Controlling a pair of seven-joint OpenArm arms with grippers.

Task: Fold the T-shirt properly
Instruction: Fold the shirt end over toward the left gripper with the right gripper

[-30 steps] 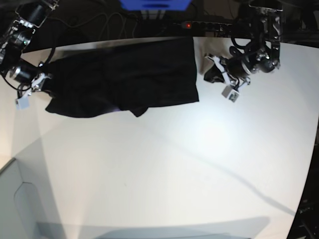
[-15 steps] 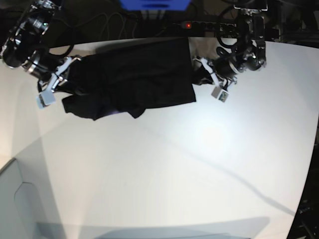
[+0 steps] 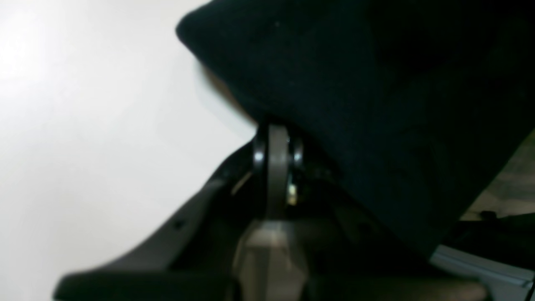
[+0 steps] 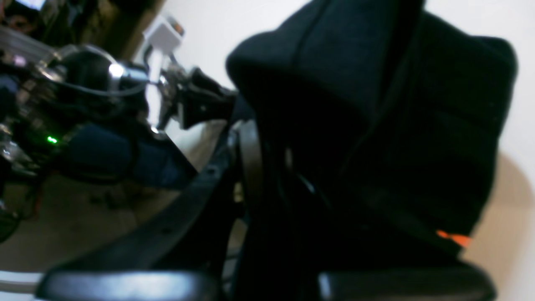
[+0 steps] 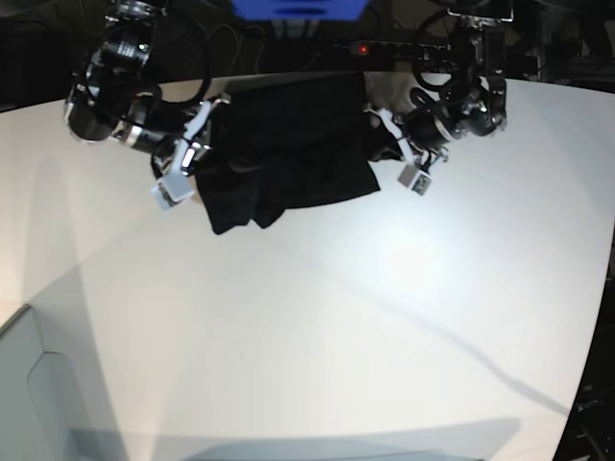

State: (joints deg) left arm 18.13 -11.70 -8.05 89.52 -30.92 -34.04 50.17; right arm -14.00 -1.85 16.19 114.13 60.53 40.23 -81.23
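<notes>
The black T-shirt (image 5: pixel 288 144) lies bunched at the back of the white table (image 5: pixel 365 317). My right gripper (image 5: pixel 200 146), at the shirt's left side in the base view, is shut on a thick bundle of the fabric (image 4: pixel 376 125). A small orange-red mark (image 4: pixel 453 239) shows at the bundle's lower edge. My left gripper (image 5: pixel 386 136) is at the shirt's right edge. Its fingers (image 3: pixel 276 159) are shut on a fold of black cloth (image 3: pixel 376 104) that drapes over their tips. The shirt's left part hangs folded over its middle.
A blue box (image 5: pixel 298 8) and a power strip with a red light (image 5: pixel 362 46) sit behind the table's back edge among cables. A pale grey panel (image 5: pixel 38 384) stands at the lower left. The table's edge runs along the right (image 5: pixel 601 317).
My right gripper has carried the shirt's left side to the right, over the rest of the shirt. My left gripper has drawn slightly left with its fold, and the shirt is narrower.
</notes>
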